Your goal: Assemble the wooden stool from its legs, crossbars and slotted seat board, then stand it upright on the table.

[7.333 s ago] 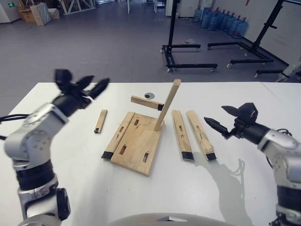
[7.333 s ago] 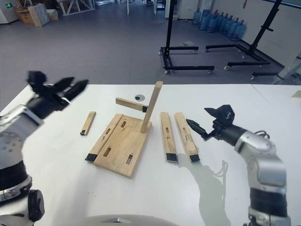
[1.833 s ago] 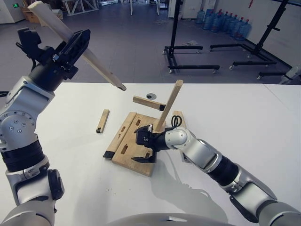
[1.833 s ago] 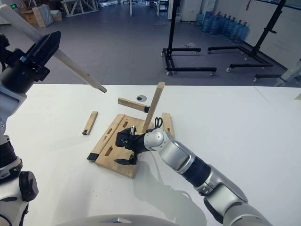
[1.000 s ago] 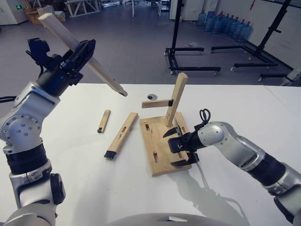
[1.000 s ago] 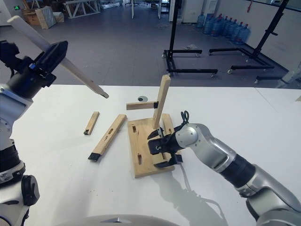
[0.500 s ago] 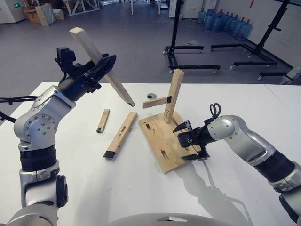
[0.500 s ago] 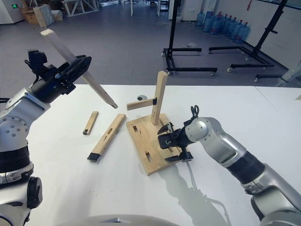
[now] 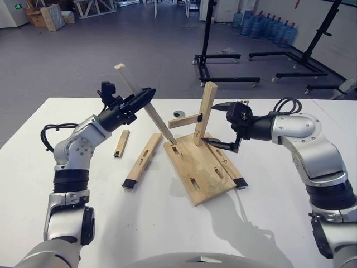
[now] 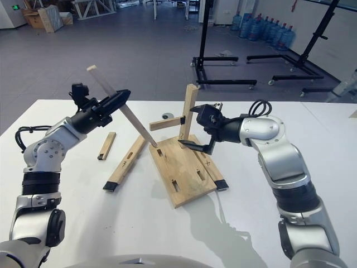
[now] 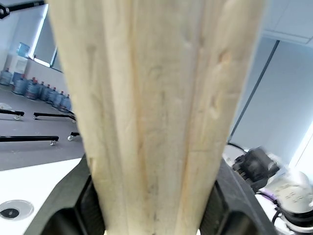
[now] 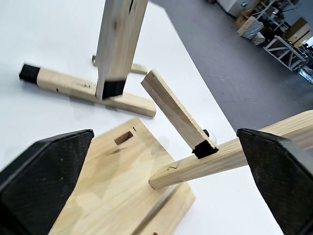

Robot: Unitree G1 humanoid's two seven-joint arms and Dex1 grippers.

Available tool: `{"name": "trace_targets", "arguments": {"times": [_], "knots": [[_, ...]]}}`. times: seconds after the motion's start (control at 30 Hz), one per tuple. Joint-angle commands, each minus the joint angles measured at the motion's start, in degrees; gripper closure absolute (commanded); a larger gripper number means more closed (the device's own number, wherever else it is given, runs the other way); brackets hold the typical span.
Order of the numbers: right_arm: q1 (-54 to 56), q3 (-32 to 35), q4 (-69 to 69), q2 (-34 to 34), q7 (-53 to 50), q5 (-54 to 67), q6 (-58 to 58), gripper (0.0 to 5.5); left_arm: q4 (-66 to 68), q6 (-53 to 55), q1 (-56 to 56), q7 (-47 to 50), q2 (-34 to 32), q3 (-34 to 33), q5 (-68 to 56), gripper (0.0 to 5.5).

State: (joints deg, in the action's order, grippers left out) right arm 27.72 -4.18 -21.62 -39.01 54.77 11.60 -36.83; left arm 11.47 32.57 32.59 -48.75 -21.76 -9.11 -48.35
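Observation:
My left gripper point(image 9: 135, 103) is shut on a wooden leg point(image 9: 149, 110), held slanting with its black-tipped lower end at the far left slot of the slotted seat board point(image 9: 196, 171). The held leg point(image 11: 151, 112) runs straight ahead in the left wrist view. One leg point(image 9: 205, 114) stands upright in the board with a crossbar point(image 9: 183, 120) sticking out to the left. My right gripper point(image 9: 222, 126) is open just right of that upright leg point(image 12: 234, 149), its black fingers point(image 12: 44, 186) spread wide with nothing between them.
A loose leg point(image 9: 143, 159) and a short crossbar point(image 9: 120, 143) lie left of the board. Another leg point(image 9: 230, 169) lies along the board's right edge. A round grommet point(image 9: 178, 114) sits in the table behind. Black stands are on the floor beyond.
My left arm swung the held leg down, bringing its tip to the board. My right gripper left the board's right edge and rose beside the upright leg.

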Motion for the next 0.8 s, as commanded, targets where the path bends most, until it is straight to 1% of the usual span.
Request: {"name": "trace_targets", "arguments": {"times": [0.03, 0.2, 0.43, 0.57, 0.8], "knots": [[-1.0, 0.6, -2.1, 0.5, -0.8, 3.0, -2.1, 0.10, 8.2, -5.4, 0.5, -4.6, 0.6, 1.6, 5.6, 3.48], [-1.6, 0.2, -2.4, -0.3, -1.5, 4.4, -3.0, 0.10, 18.3, -9.6, 2.9, -7.1, 2.3, -0.4, 8.1, 3.48], [-1.7, -1.0, -1.9, 0.1, -3.0, 5.1, -3.1, 0.10, 22.7, -12.0, 5.6, -8.8, 5.1, -1.7, 9.7, 3.48], [-2.0, -1.2, -2.2, 0.4, -3.9, 5.6, -3.4, 0.10, 25.2, -14.2, 6.9, -10.2, 6.2, -0.6, 12.3, 3.48], [-2.0, -2.2, -1.8, 0.7, -4.7, 6.0, -3.3, 0.10, 29.7, -18.0, 8.9, -11.0, 8.6, -0.6, 15.4, 3.48]]}}
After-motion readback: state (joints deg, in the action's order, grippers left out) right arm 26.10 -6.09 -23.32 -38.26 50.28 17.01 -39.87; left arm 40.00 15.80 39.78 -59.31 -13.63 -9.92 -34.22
